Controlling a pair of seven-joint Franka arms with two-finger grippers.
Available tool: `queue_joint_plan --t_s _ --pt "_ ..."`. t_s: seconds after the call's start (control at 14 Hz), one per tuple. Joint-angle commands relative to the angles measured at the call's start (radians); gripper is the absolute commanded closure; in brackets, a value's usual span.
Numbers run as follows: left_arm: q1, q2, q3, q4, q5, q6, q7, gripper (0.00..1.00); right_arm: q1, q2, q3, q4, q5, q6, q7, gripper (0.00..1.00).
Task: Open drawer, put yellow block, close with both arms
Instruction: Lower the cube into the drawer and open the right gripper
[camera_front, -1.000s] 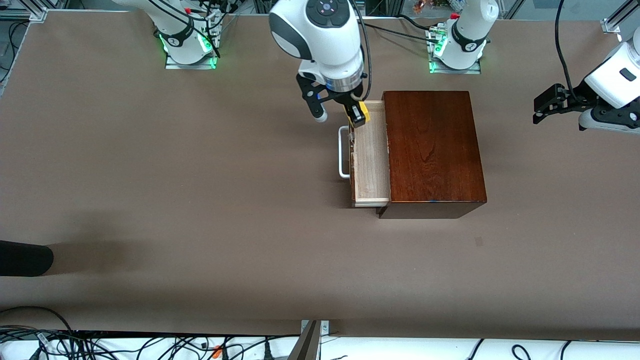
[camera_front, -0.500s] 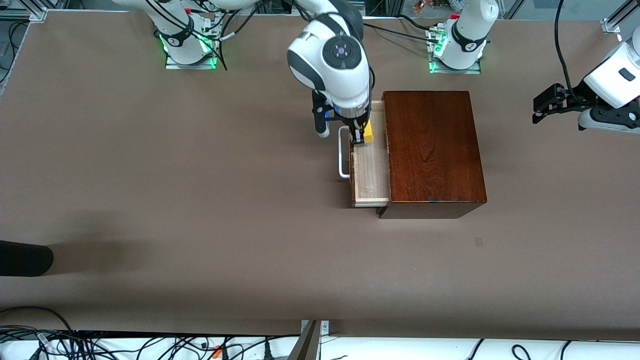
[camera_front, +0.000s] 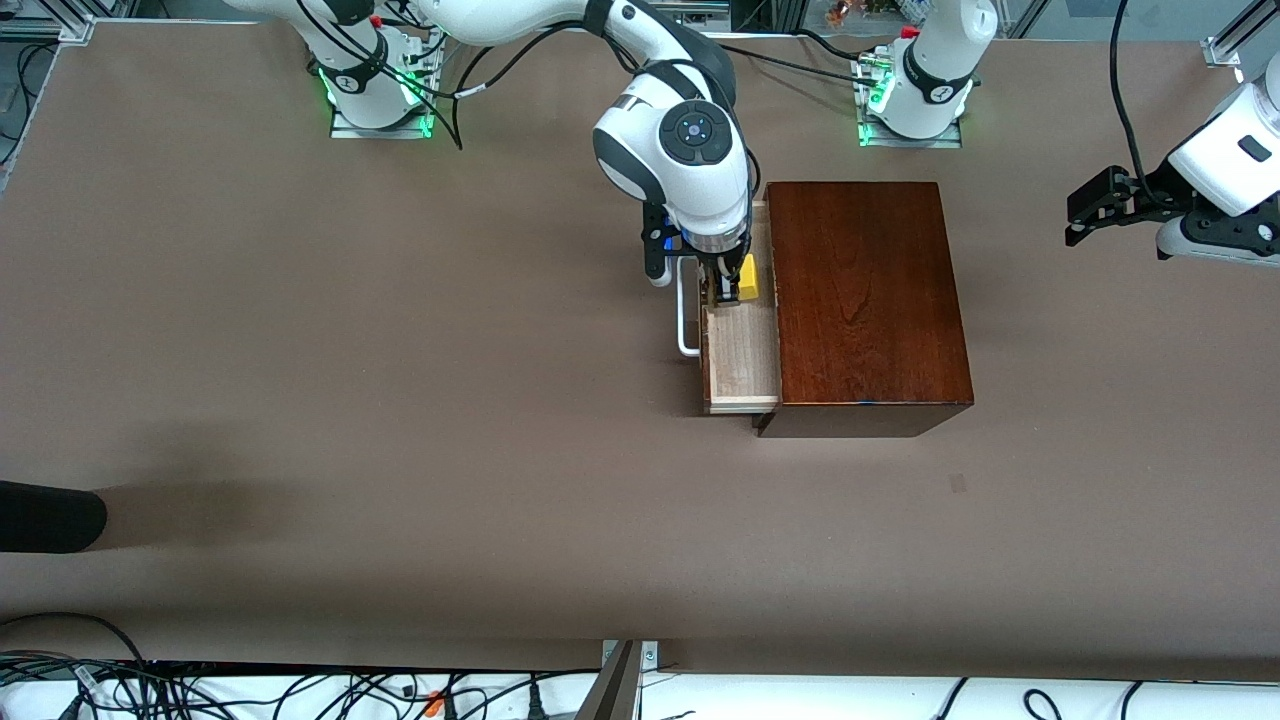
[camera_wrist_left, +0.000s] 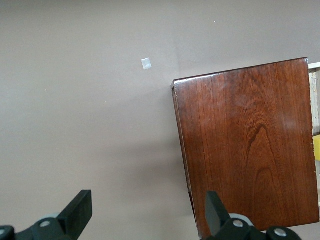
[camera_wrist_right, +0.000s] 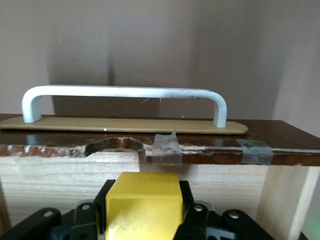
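The drawer (camera_front: 743, 350) stands pulled out of the dark wooden box (camera_front: 865, 300), its pale wood floor showing and its white loop handle (camera_front: 685, 310) toward the right arm's end. My right gripper (camera_front: 728, 285) is lowered over the open drawer, shut on the yellow block (camera_front: 746, 278). In the right wrist view the yellow block (camera_wrist_right: 143, 205) sits between the black fingers (camera_wrist_right: 187, 200), with the drawer's front wall and handle (camera_wrist_right: 125, 92) just past it. My left gripper (camera_front: 1085, 215) waits open in the air near the left arm's end of the table, and shows wide apart (camera_wrist_left: 149, 217) above the tabletop beside the box (camera_wrist_left: 250, 145).
A dark rounded object (camera_front: 45, 515) lies at the table's edge toward the right arm's end. Cables (camera_front: 200, 690) run along the edge nearest the front camera. A small pale mark (camera_front: 957, 483) sits on the tabletop nearer the camera than the box.
My right gripper has carried the yellow block from the drawer's end nearest the arm bases to lower over the drawer's floor. The left arm has not moved.
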Motion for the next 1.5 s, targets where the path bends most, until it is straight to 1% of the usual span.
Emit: queue_joint_plan --t_s 0.0,0.14,0.21,0.29,0.36,0.57,0.71,1.0,1.14,1.29,1.43 --pt "0.005 -0.01 0.0 0.005 -0.011 -0.017 0.019 0.0 0.015 0.043 -0.008 0.045 -0.012 0.006 0.026 0.95" --pt "0.005 -0.01 0.0 0.005 -0.013 -0.015 0.018 0.0 0.022 0.055 -0.008 0.043 -0.013 0.004 0.03 0.93" --pt "0.007 -0.01 0.001 0.005 -0.013 -0.017 0.019 0.0 0.027 0.058 -0.011 0.043 -0.013 0.003 0.041 0.85" --pt "0.007 -0.01 0.001 0.005 -0.013 -0.017 0.019 0.0 0.028 0.06 -0.009 0.043 -0.013 0.003 0.045 0.58" --pt "0.007 -0.01 0.0 0.005 -0.013 -0.017 0.019 0.0 0.028 0.06 -0.011 0.043 -0.015 0.003 0.047 0.01" --pt "0.007 -0.01 0.0 0.005 -0.013 -0.017 0.019 0.0 0.025 0.046 -0.014 0.043 -0.013 -0.034 0.045 0.0" --pt "0.007 -0.01 0.0 0.005 -0.013 -0.017 0.018 0.0 0.021 0.026 -0.015 0.045 -0.013 -0.109 0.041 0.0" --pt "0.008 -0.009 0.001 0.005 -0.016 -0.017 0.006 0.0 -0.045 -0.111 -0.005 0.046 -0.004 -0.236 0.003 0.0" --pt "0.008 -0.009 0.0 0.005 -0.02 -0.017 0.007 0.0 -0.085 -0.17 -0.006 0.045 -0.004 -0.314 -0.095 0.0" --pt "0.008 -0.009 0.0 0.005 -0.023 -0.017 0.009 0.0 -0.135 -0.24 -0.014 0.04 -0.002 -0.391 -0.283 0.0" --pt "0.008 -0.009 0.0 0.005 -0.026 -0.02 0.015 0.0 -0.201 -0.29 -0.015 0.035 -0.006 -0.526 -0.5 0.0"
